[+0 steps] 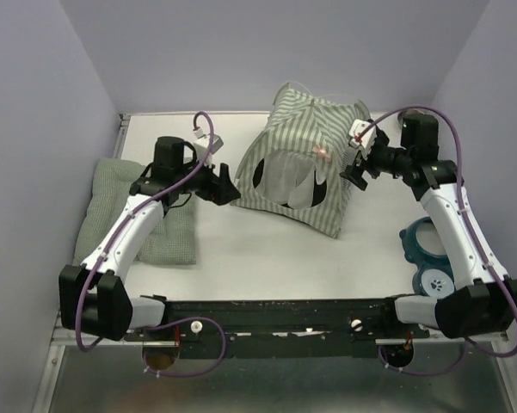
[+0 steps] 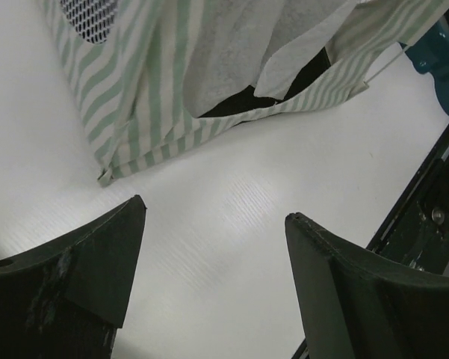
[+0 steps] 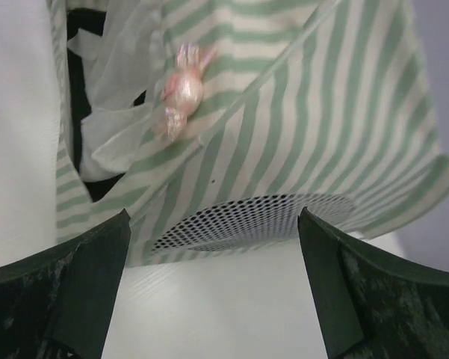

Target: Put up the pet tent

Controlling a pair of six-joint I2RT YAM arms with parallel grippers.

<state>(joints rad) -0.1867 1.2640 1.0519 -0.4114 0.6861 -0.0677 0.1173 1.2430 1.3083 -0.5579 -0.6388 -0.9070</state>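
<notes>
Plainly released, the left hand (image 1: 224,186) and right hand (image 1: 353,169) hold nothing; the pet tent (image 1: 303,129) stands between them, just beyond each hand's fingertips.

White bench (image 1: 241,249), pale lavender back wall (image 1: 267,43) behind the bench, matching left wall (image 1: 34,103) and right wall (image 1: 499,77) flanking it, black rail (image 1: 275,311) along its near edge, dull grey metal surface (image 1: 275,387) below that edge, soft even light
</notes>
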